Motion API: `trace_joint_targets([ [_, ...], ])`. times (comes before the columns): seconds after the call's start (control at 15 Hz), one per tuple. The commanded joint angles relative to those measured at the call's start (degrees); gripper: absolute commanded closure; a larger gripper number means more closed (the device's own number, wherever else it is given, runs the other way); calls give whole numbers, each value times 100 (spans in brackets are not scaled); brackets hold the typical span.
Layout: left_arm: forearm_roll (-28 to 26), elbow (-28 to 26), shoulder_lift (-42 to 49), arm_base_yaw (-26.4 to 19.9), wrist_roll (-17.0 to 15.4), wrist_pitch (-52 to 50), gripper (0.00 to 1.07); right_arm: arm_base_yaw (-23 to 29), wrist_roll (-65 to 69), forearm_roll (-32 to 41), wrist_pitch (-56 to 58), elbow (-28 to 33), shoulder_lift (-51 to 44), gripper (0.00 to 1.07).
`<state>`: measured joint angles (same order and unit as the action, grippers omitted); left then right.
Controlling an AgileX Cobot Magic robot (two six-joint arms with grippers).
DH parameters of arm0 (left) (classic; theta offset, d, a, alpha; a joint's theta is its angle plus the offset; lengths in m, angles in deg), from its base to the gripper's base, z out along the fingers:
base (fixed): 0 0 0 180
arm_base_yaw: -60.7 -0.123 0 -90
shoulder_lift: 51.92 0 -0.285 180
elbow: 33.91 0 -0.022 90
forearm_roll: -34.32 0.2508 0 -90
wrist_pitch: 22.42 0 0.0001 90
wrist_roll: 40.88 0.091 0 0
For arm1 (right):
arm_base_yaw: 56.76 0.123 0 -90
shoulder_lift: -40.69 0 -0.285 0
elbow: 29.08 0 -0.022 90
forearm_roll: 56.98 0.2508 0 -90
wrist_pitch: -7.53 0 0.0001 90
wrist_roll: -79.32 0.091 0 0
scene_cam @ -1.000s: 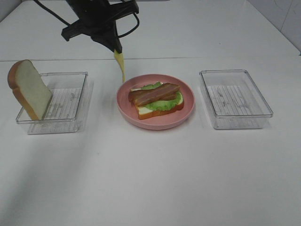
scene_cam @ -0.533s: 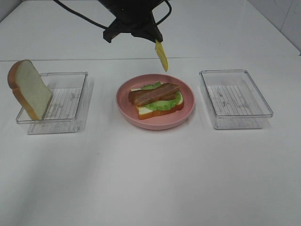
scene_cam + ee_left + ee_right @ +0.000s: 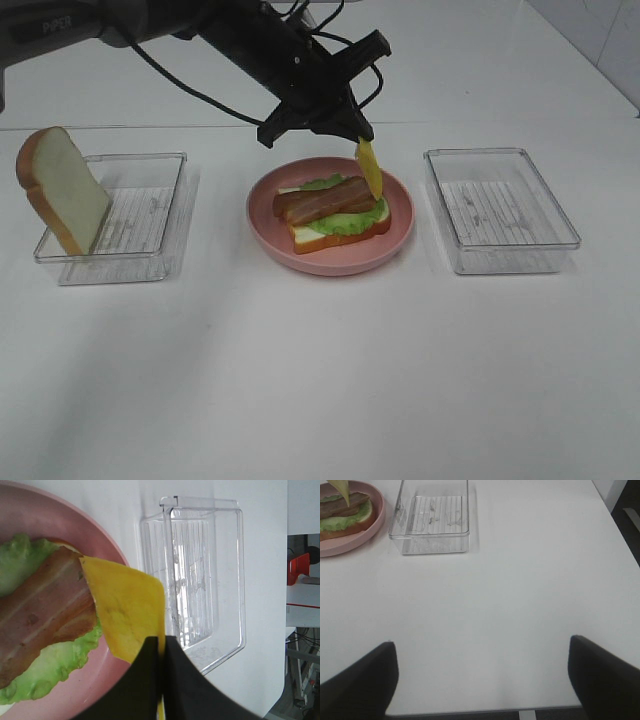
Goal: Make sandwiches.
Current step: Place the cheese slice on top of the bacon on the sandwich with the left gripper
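Yellow cheese (image 3: pixel 368 167) hangs on edge from the left tool (image 3: pixel 352 128), whose two black fingers (image 3: pixel 176 680) are pinched tight on one edge of the slice. White letters on the dark arm (image 3: pixel 60 24) at the top left of the high view seem to read "PIPER"; no other writing can be made out. The cheese's lower end is over the right end of the bacon (image 3: pixel 327 199), and whether it touches cannot be told. The bacon lies on lettuce (image 3: pixel 345 222) and a bread slice (image 3: pixel 335 235) in the pink plate (image 3: pixel 330 258) at the middle of the white table (image 3: pixel 320 380). A second bread slice (image 3: pixel 62 190) leans upright at the left end of the left tray (image 3: pixel 135 215). The right tray (image 3: pixel 500 208) stands beside the plate on the other side. The right tool (image 3: pixel 482 680) is held high over bare table, well apart from the food, its dark fingers spread wide and holding nothing.
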<state>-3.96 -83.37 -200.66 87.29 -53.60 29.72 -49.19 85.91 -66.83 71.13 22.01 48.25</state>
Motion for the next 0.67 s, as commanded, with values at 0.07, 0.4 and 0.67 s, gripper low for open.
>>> trace_joint_targets([
  [0.07,-155,-11,-132,17,201,6,107,-29,-63,-6,-29,17,-166,18],
  [0.4,670,-6,-321,17,-120,584,107,-29,-63,0,-29,17,-166,18],
  [0.67,1175,-6,-321,17,-298,739,107,-29,-63,0,-29,17,-166,18],
])
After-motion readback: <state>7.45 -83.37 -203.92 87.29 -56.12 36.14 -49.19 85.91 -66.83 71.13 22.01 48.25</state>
